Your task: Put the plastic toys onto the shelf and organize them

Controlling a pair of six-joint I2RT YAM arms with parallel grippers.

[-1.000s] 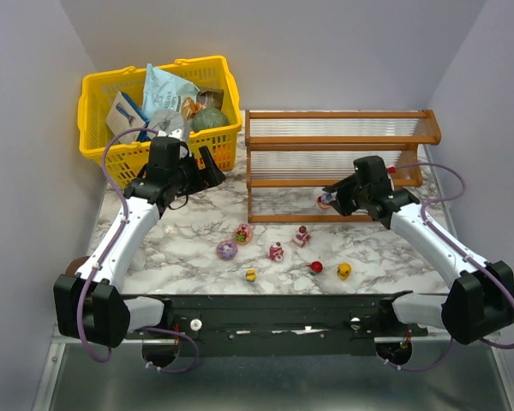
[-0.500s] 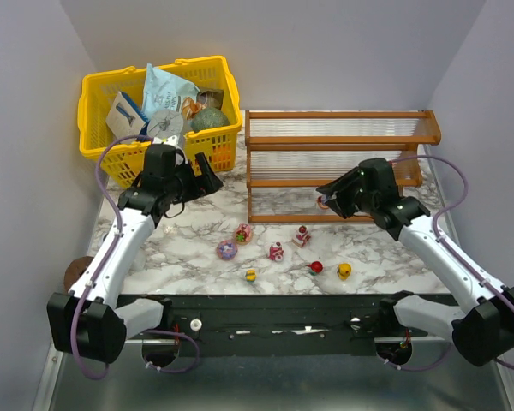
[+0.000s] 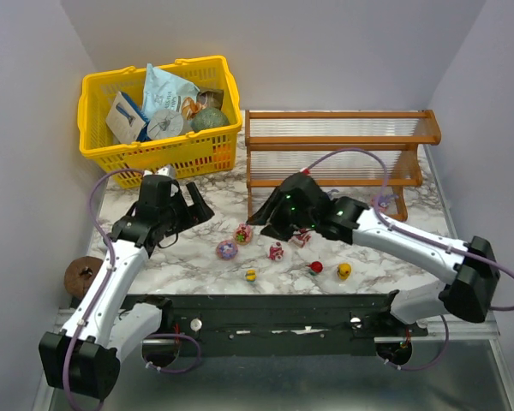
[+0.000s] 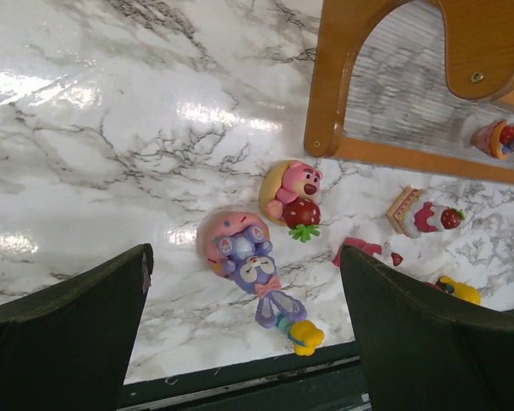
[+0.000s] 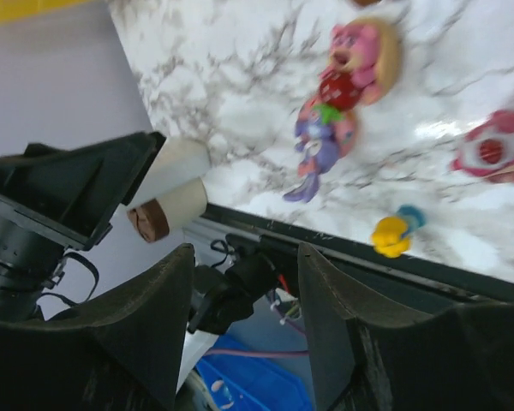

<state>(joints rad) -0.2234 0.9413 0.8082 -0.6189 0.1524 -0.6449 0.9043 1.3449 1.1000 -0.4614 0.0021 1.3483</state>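
Observation:
Several plastic toys lie on the marble table in front of the shelf (image 3: 334, 147): a pink bear (image 3: 243, 233), a purple bunny (image 3: 227, 250), a small yellow piece (image 3: 251, 275), a pink-red one (image 3: 276, 252), a red-white cake (image 3: 301, 237), a red one (image 3: 315, 267) and a yellow duck (image 3: 344, 271). My left gripper (image 3: 193, 210) is open and empty, left of the bear (image 4: 293, 190) and above the bunny (image 4: 248, 261). Two toys stand on the shelf's bottom tier. My right gripper (image 3: 265, 229) is open and empty over the bear (image 5: 364, 56) and bunny (image 5: 321, 141).
A yellow basket (image 3: 90, 141) of packets and jars stands at the back left, next to the shelf. A brown round object (image 3: 83, 276) lies at the table's left edge. The table's front rail (image 3: 265, 304) runs just below the toys.
My right arm has swung left from the shelf's bottom tier to the toys by the shelf's left post, its gripper now empty. My left gripper has drawn back from the basket toward the toys.

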